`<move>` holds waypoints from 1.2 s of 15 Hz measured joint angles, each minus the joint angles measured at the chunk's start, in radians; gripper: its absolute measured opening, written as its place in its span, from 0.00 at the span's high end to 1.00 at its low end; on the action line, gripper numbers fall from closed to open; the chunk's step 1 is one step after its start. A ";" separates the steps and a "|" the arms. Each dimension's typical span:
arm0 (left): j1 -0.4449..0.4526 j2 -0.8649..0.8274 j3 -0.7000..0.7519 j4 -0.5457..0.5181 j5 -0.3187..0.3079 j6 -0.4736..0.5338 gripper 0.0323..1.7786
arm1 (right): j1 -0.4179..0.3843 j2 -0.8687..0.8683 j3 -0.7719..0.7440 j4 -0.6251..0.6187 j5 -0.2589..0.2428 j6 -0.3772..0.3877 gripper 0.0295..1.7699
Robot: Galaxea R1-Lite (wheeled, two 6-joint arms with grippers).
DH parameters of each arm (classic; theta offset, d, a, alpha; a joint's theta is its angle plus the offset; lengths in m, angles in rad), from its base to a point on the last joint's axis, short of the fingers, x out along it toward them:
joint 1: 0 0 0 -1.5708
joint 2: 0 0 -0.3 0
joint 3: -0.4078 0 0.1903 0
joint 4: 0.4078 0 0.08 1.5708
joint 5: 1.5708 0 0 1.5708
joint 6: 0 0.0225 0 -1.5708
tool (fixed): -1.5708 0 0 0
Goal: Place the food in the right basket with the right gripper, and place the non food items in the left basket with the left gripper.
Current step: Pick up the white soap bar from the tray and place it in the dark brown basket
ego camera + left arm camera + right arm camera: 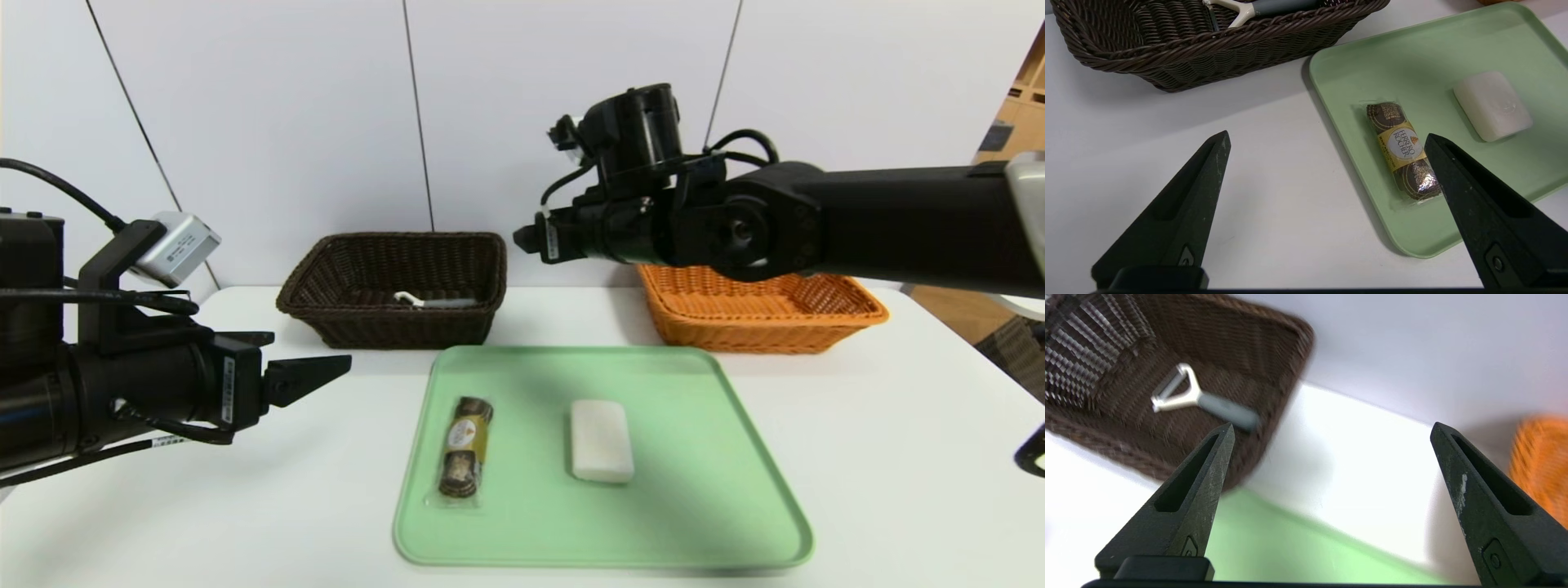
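Observation:
The food (465, 447), a clear-wrapped pack of dark rounds with a gold label (1402, 149), lies on the left side of the green tray (694, 490). To its right on the tray rests the white bar (602, 441) (1493, 105). Inside the dark brown left basket (392, 331) (1241, 335) lies the peeler (433, 301) (1200, 400). The orange right basket (759, 335) (1541, 457) stands at the back right. My left gripper (326, 367) (1327, 136) hovers open and empty left of the tray. My right gripper (526, 238) (1333, 425) hangs high between the baskets, open and empty.
Both baskets stand along the far edge of the white table (898, 457), against a white wall. The green tray (1412, 53) takes up the middle front. My right arm (857, 220) stretches across above the orange basket.

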 joint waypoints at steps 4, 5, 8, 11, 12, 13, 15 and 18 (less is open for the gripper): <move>0.000 0.014 -0.008 0.001 0.001 -0.001 0.05 | -0.005 -0.133 0.137 0.141 -0.030 0.079 0.05; 0.000 0.019 -0.011 0.001 0.001 -0.001 0.05 | -0.005 -0.173 0.195 0.145 -0.032 0.089 0.05; -0.001 0.037 -0.026 0.001 0.000 0.000 0.05 | -0.001 -0.300 0.367 0.180 -0.033 0.117 0.04; -0.004 0.065 -0.041 0.002 0.000 0.000 0.05 | -0.003 -0.444 0.540 0.219 -0.034 0.128 0.04; -0.010 0.075 -0.046 0.002 0.000 0.000 0.05 | -0.007 -0.491 0.596 0.226 -0.034 0.129 0.04; -0.015 0.085 -0.050 0.003 0.000 0.000 0.05 | -0.012 -0.530 0.644 0.228 -0.034 0.131 0.04; -0.019 0.099 -0.058 0.003 0.000 0.000 0.05 | -0.021 -0.595 0.723 0.230 -0.034 0.159 0.04; -0.028 0.123 -0.075 0.006 0.001 0.000 0.05 | -0.028 -0.653 0.799 0.225 -0.033 0.199 0.04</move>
